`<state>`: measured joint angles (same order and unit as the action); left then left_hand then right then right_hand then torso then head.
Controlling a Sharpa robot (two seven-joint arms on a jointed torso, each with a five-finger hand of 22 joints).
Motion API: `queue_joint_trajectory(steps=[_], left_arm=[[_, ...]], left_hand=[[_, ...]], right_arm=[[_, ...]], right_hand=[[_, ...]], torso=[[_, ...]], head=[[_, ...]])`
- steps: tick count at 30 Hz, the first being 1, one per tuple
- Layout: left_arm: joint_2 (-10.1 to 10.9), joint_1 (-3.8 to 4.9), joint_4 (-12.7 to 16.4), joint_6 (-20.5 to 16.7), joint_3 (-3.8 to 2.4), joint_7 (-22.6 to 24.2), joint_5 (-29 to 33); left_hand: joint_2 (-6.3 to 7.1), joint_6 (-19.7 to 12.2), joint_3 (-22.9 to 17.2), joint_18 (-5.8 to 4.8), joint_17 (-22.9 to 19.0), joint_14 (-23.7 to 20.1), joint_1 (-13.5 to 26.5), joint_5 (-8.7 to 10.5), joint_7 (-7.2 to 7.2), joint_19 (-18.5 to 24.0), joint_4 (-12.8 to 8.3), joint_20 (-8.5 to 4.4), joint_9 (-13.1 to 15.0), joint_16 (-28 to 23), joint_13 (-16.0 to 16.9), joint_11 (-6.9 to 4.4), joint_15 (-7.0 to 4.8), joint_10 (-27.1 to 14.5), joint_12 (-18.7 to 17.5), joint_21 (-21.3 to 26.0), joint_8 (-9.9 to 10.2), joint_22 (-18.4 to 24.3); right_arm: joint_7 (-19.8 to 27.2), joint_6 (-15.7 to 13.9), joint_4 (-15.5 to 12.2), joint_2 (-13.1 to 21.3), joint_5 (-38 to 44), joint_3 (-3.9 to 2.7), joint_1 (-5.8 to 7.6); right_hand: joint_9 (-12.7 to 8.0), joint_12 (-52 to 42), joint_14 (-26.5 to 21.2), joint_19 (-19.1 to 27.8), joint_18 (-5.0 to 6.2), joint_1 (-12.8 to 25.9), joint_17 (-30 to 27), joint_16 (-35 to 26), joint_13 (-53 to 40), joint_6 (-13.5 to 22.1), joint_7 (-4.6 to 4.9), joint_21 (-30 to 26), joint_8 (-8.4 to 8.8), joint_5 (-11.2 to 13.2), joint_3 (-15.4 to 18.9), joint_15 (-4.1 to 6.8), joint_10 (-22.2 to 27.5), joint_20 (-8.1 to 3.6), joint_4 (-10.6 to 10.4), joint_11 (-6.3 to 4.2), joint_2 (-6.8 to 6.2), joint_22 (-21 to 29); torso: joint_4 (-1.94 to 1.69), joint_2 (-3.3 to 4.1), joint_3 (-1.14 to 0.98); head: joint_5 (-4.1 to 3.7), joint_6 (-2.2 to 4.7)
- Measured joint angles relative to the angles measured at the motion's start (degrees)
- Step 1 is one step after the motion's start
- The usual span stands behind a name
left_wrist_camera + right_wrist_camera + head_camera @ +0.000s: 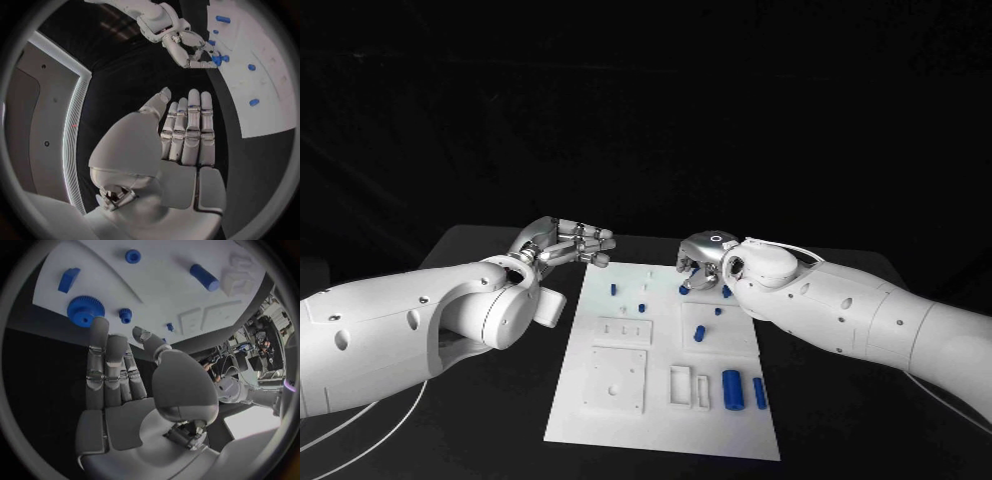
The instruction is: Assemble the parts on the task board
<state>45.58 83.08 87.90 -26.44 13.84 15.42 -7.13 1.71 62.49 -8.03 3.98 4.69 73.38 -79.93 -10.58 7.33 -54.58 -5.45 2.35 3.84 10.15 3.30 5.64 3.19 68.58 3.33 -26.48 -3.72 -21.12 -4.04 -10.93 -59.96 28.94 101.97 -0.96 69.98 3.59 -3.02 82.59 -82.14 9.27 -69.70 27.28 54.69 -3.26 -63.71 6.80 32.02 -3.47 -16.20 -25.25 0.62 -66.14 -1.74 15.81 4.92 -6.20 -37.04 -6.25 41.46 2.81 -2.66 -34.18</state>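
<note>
The black desk carries the white task board, its near end holding white fixtures and blue cylinders. Blue parts lie on the board's right side, smaller ones farther back. Beyond the board's far edge, the left hand hovers released, fingers extended; the right hand is low at the board beside blue parts, both grasping nothing.

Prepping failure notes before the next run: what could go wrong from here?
1. The right hand has its fingers right beside the big gear and small gear; closing now might nudge one instead of gripping it.
2. These gears sit near the board edge, so a push could slide one off.
3. The left hand hovers off the board, too far to steady anything.
</note>
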Motion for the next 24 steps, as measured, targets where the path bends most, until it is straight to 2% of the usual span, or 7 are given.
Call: queue_joint_trajectory(steps=[5, 10, 19, 24], left_arm=[[0.0, 0.03, 0.0, 0.1, 0.00, -0.1, -0.1], [0.0, 0.07, 0.0, 0.2, 0.00, -0.2, -0.2], [-0.2, 0.07, -0.6, 0.3, 0.01, -0.3, -0.2], [-0.3, 0.07, -0.9, 0.3, 0.01, -0.3, -0.3]], left_hand=[[0.00, 0.0, 0.0, 0.01, 0.0, 0.0, 0.0, 0.00, 0.01, 0.0, 0.0, -0.05, 0.0, 0.0, 0.0, 0.04, 0.00, 0.0, 0.0, 0.1, 0.0, 0.0], [0.00, 0.0, 0.0, 0.00, 0.0, 0.0, 0.0, 0.00, 0.02, -0.2, 0.0, -0.22, 0.0, 0.0, 0.0, 0.22, 0.00, -0.2, 0.0, 0.5, 0.0, 0.2], [0.00, 0.0, 0.0, 0.01, 0.0, 0.0, 0.0, 0.00, 0.02, -0.4, 0.0, -0.01, 0.0, 0.0, 0.0, 0.21, 0.00, -0.2, 0.0, 0.5, 0.0, 0.3], [0.00, 0.0, 0.1, 0.00, 0.0, 0.0, 0.0, 0.00, 0.02, -0.4, 0.1, -0.01, 0.0, 0.0, 0.0, 0.23, 0.00, -0.5, 0.0, 0.7, 0.0, 0.3]], right_arm=[[-0.1, 0.1, 0.0, -0.2, 0.5, 0.13, -0.04], [-0.2, 0.6, -0.1, -0.2, 1.0, 0.36, -0.28], [-0.4, 1.5, -0.5, 0.1, 1.4, 0.55, -0.61], [-0.5, 1.7, -0.4, 0.1, 1.7, 0.57, -0.65]], right_hand=[[0.0, 0.0, 0.0, -0.2, -0.02, 0.0, 0.0, 0.0, 0.0, 0.0, 0.00, -0.3, 0.00, 0.0, -0.6, 0.00, 0.0, -0.18, 0.2, 0.00, 0.00, -0.9], [0.0, 0.0, 0.0, -0.2, -0.04, 0.0, 0.0, 0.0, 0.0, 0.0, 0.00, -0.3, 0.00, 0.0, -0.6, 0.00, 0.0, -0.18, 0.2, 0.00, 0.00, -0.9], [0.0, 0.0, -0.2, -0.2, -0.09, 0.0, -0.1, 0.0, 0.0, 0.0, 0.01, -1.0, 0.00, 0.0, -1.0, 0.21, 0.0, -0.20, 0.2, 0.00, 0.00, -2.2], [0.0, 0.0, -0.2, -0.4, -0.44, 0.0, -0.1, 0.2, 0.0, 0.0, 0.01, -1.4, 0.00, 0.5, -2.1, 0.21, -0.2, -0.40, 0.1, -0.19, 0.00, -2.8]], torso=[[-0.18, 0.41, 0.07], [-0.20, 0.78, 0.07], [-0.13, 1.30, 0.15], [-0.22, 1.47, 0.18]], head=[[0.31, 0.04], [0.44, -0.07], [0.35, -0.14], [0.14, 0.06]])
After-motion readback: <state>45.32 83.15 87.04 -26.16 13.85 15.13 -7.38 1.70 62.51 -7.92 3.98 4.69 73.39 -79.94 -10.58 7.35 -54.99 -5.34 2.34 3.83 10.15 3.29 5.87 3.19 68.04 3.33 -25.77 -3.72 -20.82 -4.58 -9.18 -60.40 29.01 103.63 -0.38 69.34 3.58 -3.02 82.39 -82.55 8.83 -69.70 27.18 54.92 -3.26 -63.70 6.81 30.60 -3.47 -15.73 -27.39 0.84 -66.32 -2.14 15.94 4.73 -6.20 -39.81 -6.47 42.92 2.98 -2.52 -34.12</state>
